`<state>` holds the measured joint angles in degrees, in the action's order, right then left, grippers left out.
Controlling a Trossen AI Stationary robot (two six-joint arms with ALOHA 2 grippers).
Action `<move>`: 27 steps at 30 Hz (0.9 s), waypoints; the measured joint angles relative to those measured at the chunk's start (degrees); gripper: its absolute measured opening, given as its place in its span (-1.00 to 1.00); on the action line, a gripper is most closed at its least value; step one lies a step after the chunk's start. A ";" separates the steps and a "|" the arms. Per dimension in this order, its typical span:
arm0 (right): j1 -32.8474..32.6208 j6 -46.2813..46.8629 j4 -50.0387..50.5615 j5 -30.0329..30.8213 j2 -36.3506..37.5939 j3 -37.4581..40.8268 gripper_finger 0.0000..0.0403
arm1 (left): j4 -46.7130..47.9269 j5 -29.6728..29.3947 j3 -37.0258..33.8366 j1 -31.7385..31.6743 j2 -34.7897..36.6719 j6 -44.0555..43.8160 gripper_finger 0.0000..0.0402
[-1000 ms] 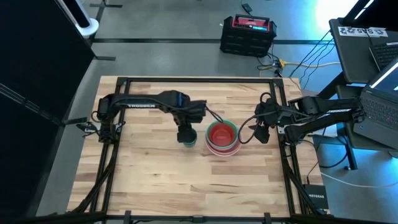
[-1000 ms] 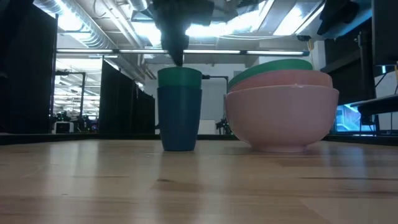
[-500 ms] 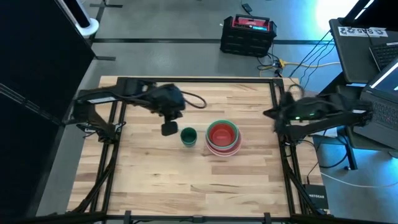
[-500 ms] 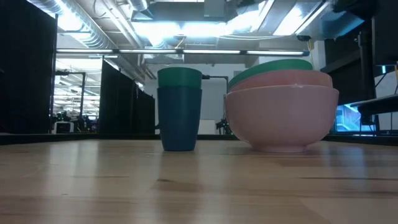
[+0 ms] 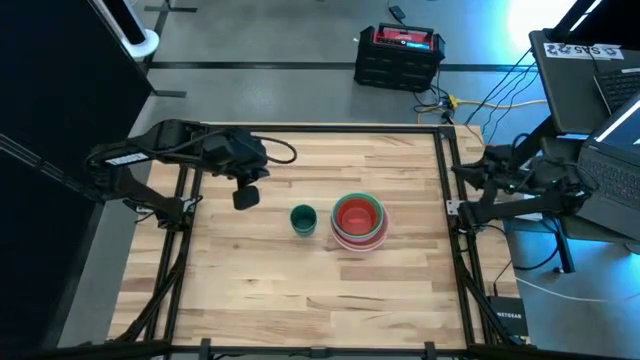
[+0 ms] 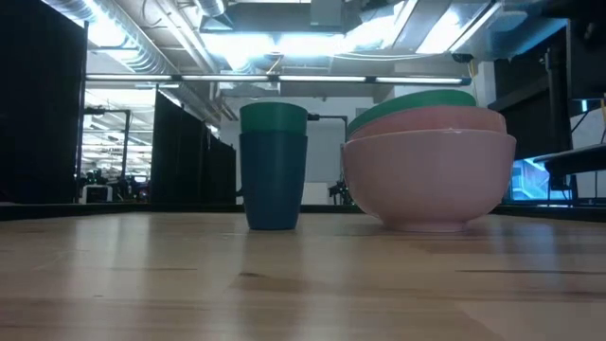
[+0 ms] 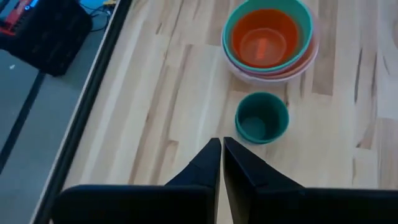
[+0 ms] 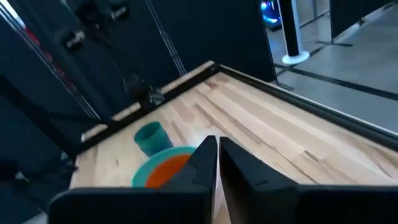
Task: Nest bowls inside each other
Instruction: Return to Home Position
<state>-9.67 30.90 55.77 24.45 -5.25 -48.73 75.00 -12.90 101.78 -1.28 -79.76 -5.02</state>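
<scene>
Bowls (image 7: pixel 268 40) nested, green cup (image 7: pixel 262 118) inside blue cup (image 6: pixel 273 185), so nothing is held: left fingers (image 7: pixel 208 160) narrow and empty, stacks just ahead; right fingers (image 8: pixel 205 157) the same, farther off.

Bowls (image 6: pixel 431 180), nested in one stack: four visible. Cups (image 6: pixel 273 175), green inside blue: two. Robot arms: two, left arm (image 5: pixel 215 145) and right arm (image 5: pixel 510 190).

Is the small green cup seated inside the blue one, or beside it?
Inside: the green cup rises from the blue cup, both upright.
</scene>
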 joint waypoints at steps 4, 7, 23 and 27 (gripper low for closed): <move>-0.02 -0.75 -2.37 -0.63 0.82 -0.02 -0.99 | 2.18 -0.01 -0.03 0.17 0.28 0.41 -1.00; -0.01 -5.27 -3.97 -4.06 1.20 2.06 -0.99 | 4.84 2.62 -1.62 0.73 0.37 4.84 -1.00; -0.04 -20.61 -38.25 -6.25 4.90 22.97 -0.99 | -13.40 20.55 -14.19 -2.11 7.82 14.24 -1.00; -0.04 -24.07 -48.55 -6.62 5.06 29.22 -0.99 | -14.63 20.62 -14.45 -2.70 8.47 15.14 -1.00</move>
<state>-9.72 6.83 7.22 17.83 -0.18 -19.51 60.37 7.72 87.33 -3.98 -71.30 10.12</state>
